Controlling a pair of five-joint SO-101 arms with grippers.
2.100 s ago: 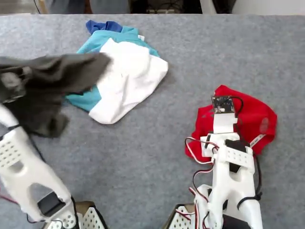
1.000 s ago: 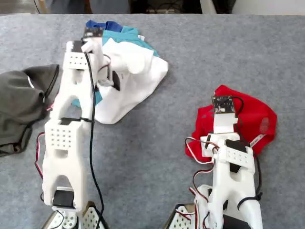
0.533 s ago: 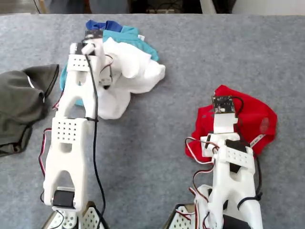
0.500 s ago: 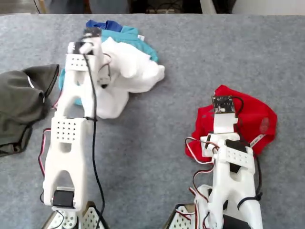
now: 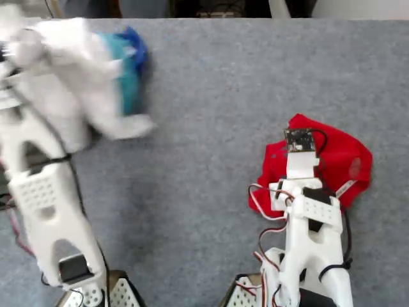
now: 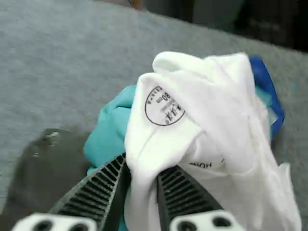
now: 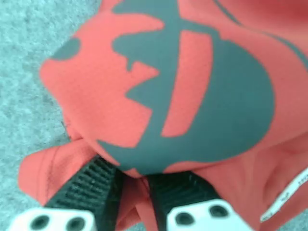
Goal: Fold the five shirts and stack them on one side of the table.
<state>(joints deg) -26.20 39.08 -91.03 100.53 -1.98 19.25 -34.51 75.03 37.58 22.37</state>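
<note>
Left arm (image 5: 45, 192) with a bundle of shirts, right arm (image 5: 307, 217) on a red one

High view: a white shirt (image 5: 70, 51), a teal shirt (image 5: 124, 77) and a blue shirt (image 5: 137, 54) are bunched together at the left arm's end, over the far left of the grey table (image 5: 223, 96); one red shirt (image 5: 339, 150) lies crumpled under the right arm's tip. Left wrist view: the left gripper (image 6: 142, 192) is clamped on a fold of the white shirt, teal just beside the jaws, blue at the bundle's far edge, and a fifth, dark grey shirt (image 6: 43, 168) lies on the table below. Right wrist view: the right gripper (image 7: 132, 192) rests closed on the red shirt, its dark print just beyond the fingers
</note>
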